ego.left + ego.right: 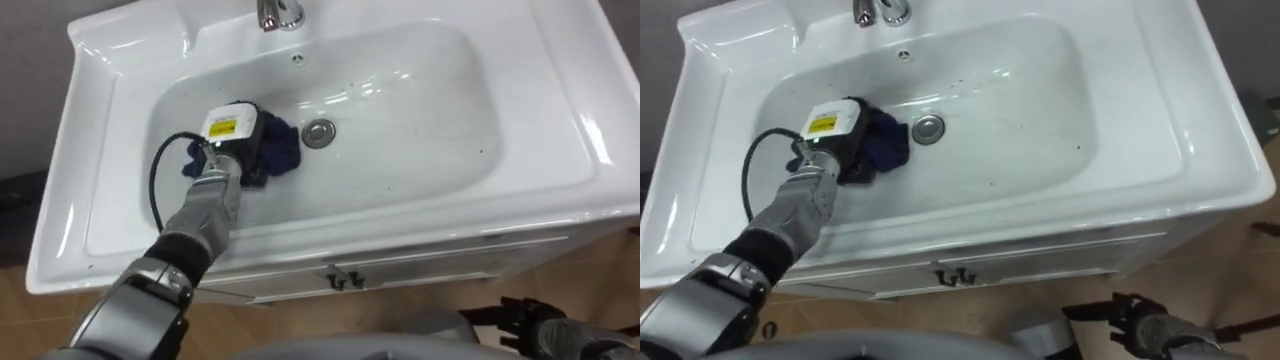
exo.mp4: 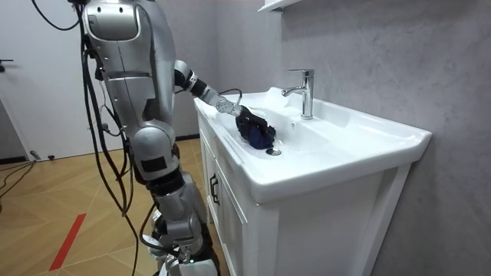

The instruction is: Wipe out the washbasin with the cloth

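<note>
The white basin [image 1: 560,120] lies below me, its round metal drain [image 1: 318,132] at the middle of the bowl. A dark blue cloth [image 1: 283,148] lies bunched just left of the drain. My left hand [image 1: 245,135] reaches in from the lower left and rests on the cloth with its fingers curled into it. In the room view the same hand [image 2: 242,116] presses the cloth [image 2: 259,134] onto the bowl's floor. My right hand [image 1: 535,322] hangs low at the lower right, in front of the cabinet and away from the basin.
A chrome faucet [image 1: 278,12] stands at the back rim, with an overflow hole below it. White cabinet doors with small metal handles [image 1: 343,280] sit under the front edge. In the room view I stand at the cabinet's side on a wood floor, a grey wall behind the basin.
</note>
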### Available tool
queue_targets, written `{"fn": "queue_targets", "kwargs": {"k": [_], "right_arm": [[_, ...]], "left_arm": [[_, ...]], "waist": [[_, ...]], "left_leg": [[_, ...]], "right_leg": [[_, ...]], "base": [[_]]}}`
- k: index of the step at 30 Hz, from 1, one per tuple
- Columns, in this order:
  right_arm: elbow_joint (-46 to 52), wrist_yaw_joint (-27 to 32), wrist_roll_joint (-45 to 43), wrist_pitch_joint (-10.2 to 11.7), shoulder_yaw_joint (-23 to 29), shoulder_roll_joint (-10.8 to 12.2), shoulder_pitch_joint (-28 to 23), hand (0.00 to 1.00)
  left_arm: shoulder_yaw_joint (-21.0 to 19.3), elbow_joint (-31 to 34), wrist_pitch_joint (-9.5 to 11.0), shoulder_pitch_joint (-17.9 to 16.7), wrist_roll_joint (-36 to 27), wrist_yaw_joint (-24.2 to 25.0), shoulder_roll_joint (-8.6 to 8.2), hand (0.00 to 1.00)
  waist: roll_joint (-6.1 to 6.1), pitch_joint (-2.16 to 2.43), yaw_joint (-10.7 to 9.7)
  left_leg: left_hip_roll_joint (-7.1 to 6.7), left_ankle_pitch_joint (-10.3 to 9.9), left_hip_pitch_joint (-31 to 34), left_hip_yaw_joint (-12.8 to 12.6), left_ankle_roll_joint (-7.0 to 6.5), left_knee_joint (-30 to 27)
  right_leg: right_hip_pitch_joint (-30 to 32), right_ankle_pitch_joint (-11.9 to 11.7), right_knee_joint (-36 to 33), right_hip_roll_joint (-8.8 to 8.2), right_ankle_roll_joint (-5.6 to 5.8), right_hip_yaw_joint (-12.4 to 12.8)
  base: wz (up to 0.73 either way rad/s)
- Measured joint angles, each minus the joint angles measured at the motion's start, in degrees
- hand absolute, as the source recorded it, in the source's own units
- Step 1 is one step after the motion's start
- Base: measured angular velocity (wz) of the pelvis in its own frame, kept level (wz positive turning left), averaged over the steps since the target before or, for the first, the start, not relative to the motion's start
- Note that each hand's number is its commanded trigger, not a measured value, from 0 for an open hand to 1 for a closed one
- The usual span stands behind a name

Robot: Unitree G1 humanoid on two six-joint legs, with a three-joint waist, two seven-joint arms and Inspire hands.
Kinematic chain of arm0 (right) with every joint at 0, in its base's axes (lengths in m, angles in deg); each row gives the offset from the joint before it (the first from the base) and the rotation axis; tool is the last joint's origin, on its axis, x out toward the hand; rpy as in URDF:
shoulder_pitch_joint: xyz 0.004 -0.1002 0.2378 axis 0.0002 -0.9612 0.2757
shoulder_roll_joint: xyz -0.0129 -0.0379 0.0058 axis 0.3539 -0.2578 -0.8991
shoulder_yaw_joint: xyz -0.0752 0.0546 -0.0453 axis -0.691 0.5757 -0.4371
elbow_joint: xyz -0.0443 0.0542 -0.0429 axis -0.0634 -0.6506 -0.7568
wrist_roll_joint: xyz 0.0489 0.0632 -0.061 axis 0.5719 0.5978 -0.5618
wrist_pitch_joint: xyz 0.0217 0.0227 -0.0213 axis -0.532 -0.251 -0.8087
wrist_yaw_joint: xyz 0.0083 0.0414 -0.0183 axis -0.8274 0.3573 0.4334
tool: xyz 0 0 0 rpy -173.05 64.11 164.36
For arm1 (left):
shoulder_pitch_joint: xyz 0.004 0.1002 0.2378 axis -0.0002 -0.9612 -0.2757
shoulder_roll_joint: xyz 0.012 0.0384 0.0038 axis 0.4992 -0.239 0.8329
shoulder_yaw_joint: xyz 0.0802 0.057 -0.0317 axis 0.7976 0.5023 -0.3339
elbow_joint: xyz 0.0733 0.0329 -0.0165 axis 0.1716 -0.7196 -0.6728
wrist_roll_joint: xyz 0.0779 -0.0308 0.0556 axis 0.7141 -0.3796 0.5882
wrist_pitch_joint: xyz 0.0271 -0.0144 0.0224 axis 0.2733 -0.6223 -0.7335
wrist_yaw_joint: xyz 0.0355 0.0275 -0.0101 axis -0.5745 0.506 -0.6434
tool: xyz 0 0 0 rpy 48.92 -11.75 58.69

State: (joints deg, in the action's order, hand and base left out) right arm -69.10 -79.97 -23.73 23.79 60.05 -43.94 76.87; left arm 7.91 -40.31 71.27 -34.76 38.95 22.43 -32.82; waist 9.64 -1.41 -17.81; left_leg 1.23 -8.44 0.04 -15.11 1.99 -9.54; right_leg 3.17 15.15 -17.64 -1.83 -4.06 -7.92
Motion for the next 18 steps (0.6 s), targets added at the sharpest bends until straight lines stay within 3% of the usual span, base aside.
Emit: {"fn": "queue_targets", "kwargs": {"k": [2,6,10,12,18], "right_arm": [[-0.4,-0.5,0.2,0.1,-1.2,-0.4,0.8,0.00],[-0.8,-1.2,0.7,0.1,-5.4,-0.7,2.1,0.00],[-3.0,-1.8,-0.3,-0.2,-6.9,-0.8,3.6,0.00],[-3.1,-1.5,-1.5,-0.8,-8.3,-0.8,3.9,0.00],[-3.0,-1.1,-1.6,-0.7,-11.1,-0.9,4.7,0.00]], "left_arm": [[1.8,-0.3,-1.0,3.3,-0.3,2.8,-0.74,1.00],[4.9,-0.8,-2.3,9.3,-2.2,6.2,-1.90,1.00],[6.7,-1.0,-3.3,12.5,-6.0,6.9,-2.59,1.00],[8.6,-0.8,-3.4,14.2,-10.6,6.9,-3.40,1.00],[10.9,3.0,-3.3,16.5,-17.9,7.0,-4.81,1.00]], "waist": [[0.12,-0.13,-0.9],[0.02,-0.90,-2.6],[0.08,-1.03,-4.1],[0.09,-1.03,-4.2],[0.13,-1.15,-4.4]], "left_leg": [[-0.16,0.0,1.1,-0.7,-0.06,-0.2],[-0.06,-0.3,4.5,-1.7,-0.49,-2.2],[-0.22,-0.5,6.7,-2.1,-0.83,-3.7],[-0.09,-1.0,7.5,-2.3,-1.78,-4.3],[-0.40,-1.3,10.6,-2.3,-2.16,-6.2]], "right_leg": [[1.3,0.2,-0.7,-0.35,0.29,0.0],[4.3,0.5,-2.3,-1.15,0.76,0.0],[6.5,0.6,-3.5,-1.61,1.15,0.3],[7.6,0.6,-4.3,-1.61,1.22,0.6],[11.0,0.8,-6.3,-2.31,1.71,1.3]], "base": [[0.00],[0.06],[0.06],[-0.13],[-0.03]]}}
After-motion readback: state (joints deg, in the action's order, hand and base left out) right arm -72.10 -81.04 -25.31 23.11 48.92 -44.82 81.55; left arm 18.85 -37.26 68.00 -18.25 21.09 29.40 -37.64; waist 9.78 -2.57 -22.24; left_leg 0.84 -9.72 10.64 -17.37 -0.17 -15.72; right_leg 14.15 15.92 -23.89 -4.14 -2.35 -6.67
